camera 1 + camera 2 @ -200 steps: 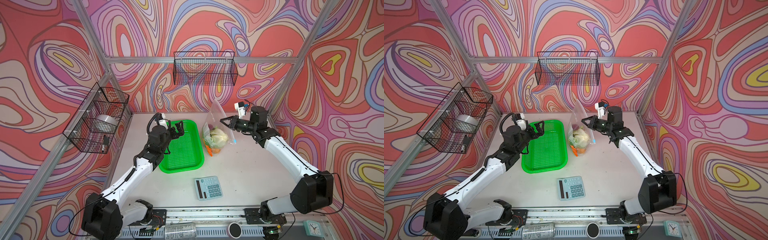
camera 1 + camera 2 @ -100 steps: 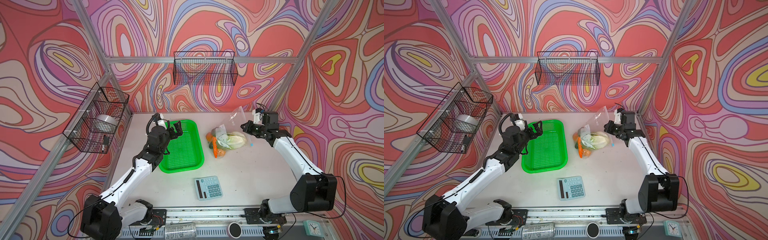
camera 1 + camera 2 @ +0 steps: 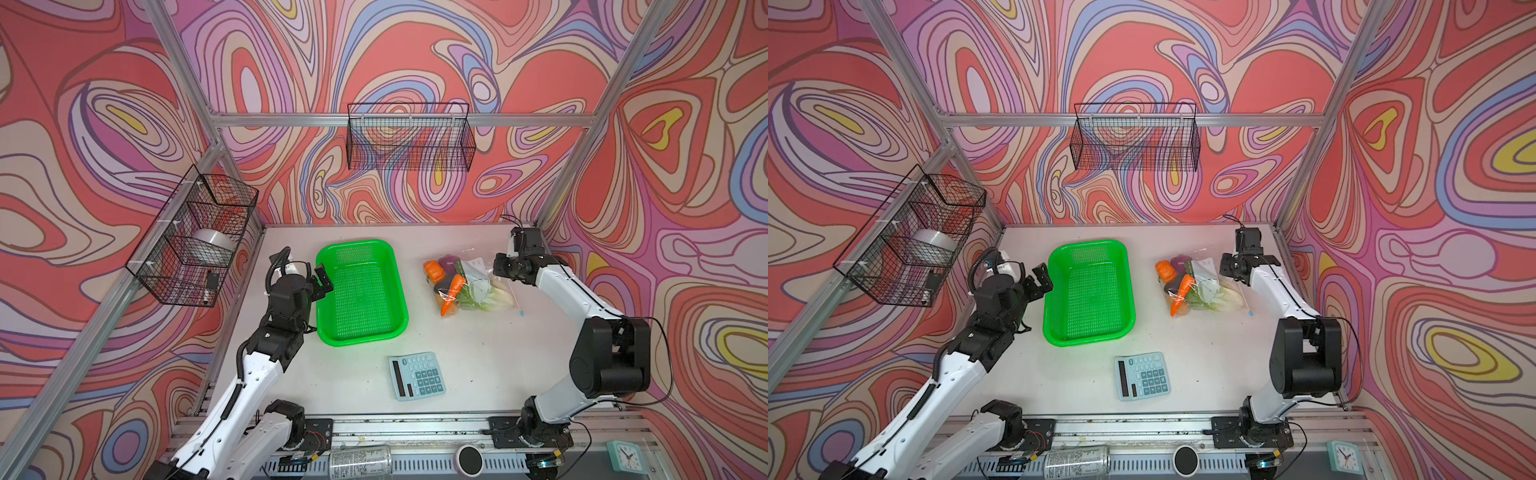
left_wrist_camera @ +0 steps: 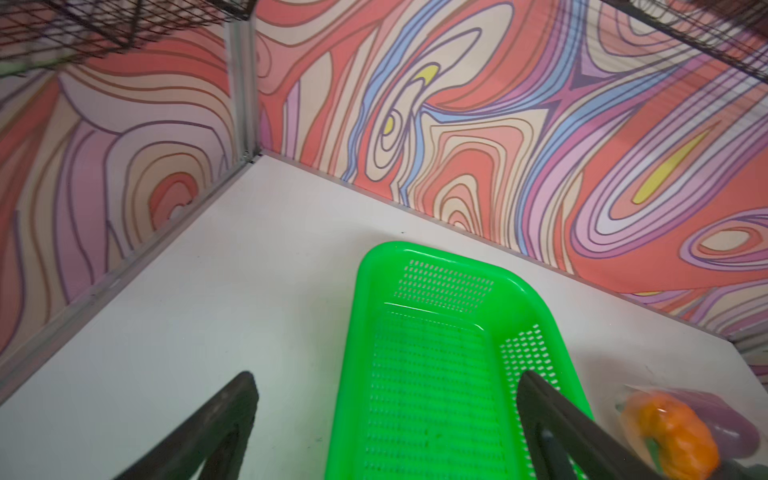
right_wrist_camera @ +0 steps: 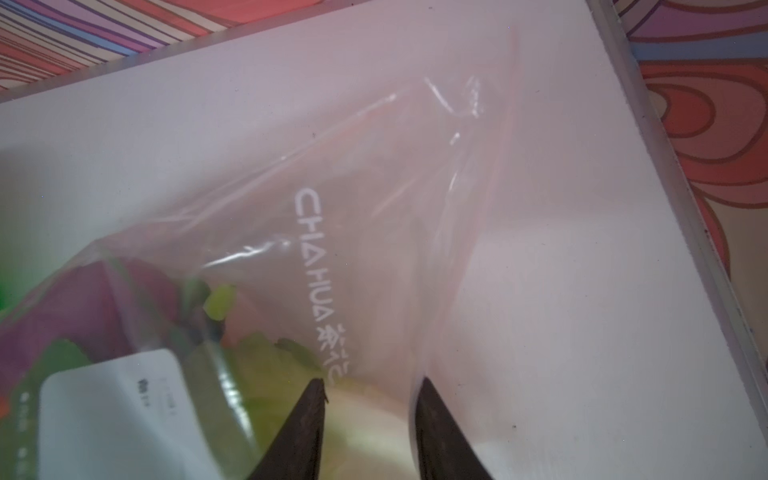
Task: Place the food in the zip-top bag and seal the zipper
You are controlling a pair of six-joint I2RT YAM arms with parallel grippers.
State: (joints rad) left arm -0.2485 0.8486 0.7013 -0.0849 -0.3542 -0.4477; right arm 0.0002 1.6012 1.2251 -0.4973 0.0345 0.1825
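Zip-top bag (image 3: 474,269) is lying on its side on the white bench (image 3: 457,353), just right of the green basket (image 3: 402,291), holding the cabbage (image 3: 492,300), carrot (image 3: 454,291) and pumpkin (image 3: 433,271). Left pincer (image 4: 388,374) is hanging wide open over the basket's left rim. The right pincer (image 5: 370,386) is sitting at the bag's edge, its jaws standing partly apart with loose plastic lying between them.

Zip-top bag (image 3: 478,279) lies on the surface (image 3: 478,353), right of the green basket (image 3: 357,243) — carrot (image 3: 453,291), pumpkin (image 3: 433,271) and cabbage (image 3: 494,298) inside. Right pincer (image 3: 498,269) at the bag's right edge — left pincer (image 3: 313,276) spread wide by the basket rim.
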